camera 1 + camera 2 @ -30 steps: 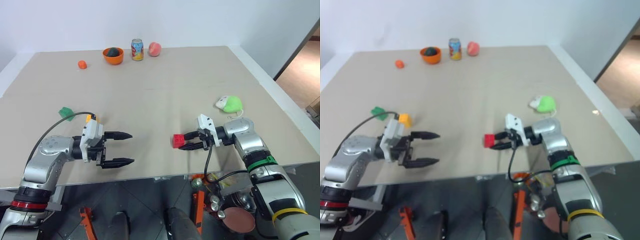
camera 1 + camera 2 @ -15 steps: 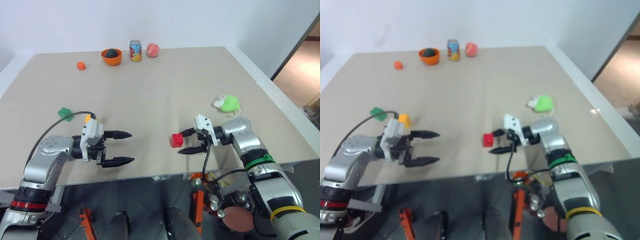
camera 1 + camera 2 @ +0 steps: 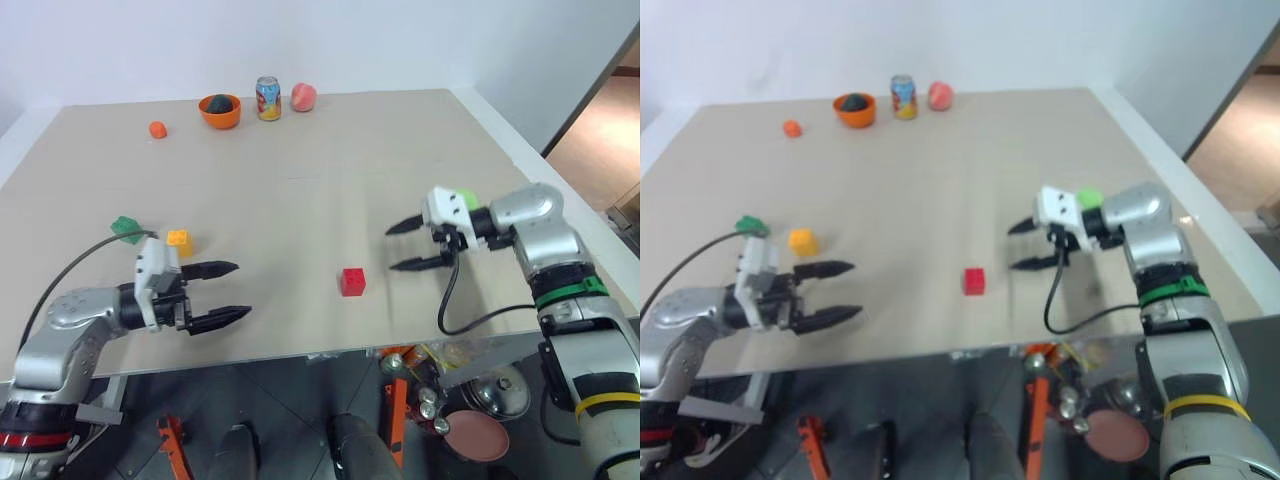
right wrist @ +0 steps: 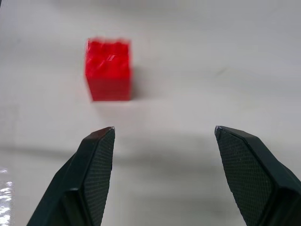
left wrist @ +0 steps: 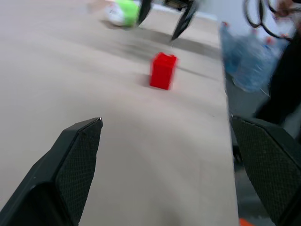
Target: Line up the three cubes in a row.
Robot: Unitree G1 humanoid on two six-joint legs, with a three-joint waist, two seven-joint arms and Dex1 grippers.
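Observation:
The red cube (image 3: 352,281) rests alone on the tan table (image 3: 300,180), near the front edge. My right gripper (image 3: 400,247) hangs open above and to the right of it, nothing between its fingers; the red cube (image 4: 108,69) lies beyond the fingertips. The yellow cube (image 3: 179,240) and green cube (image 3: 127,228) sit side by side at the left. Just in front of them my left gripper (image 3: 232,292) stands open and empty, pointing toward the red cube (image 5: 162,70).
A lime-green and white plush toy (image 3: 462,199) lies behind my right gripper. At the far edge stand an orange bowl (image 3: 220,110), a drink can (image 3: 267,98), a peach-coloured fruit (image 3: 303,96) and a small round orange object (image 3: 157,129).
My right gripper let go of the red cube, opened, then rose and drew back to the right. The cube stays on the table. My left gripper shifted a little left.

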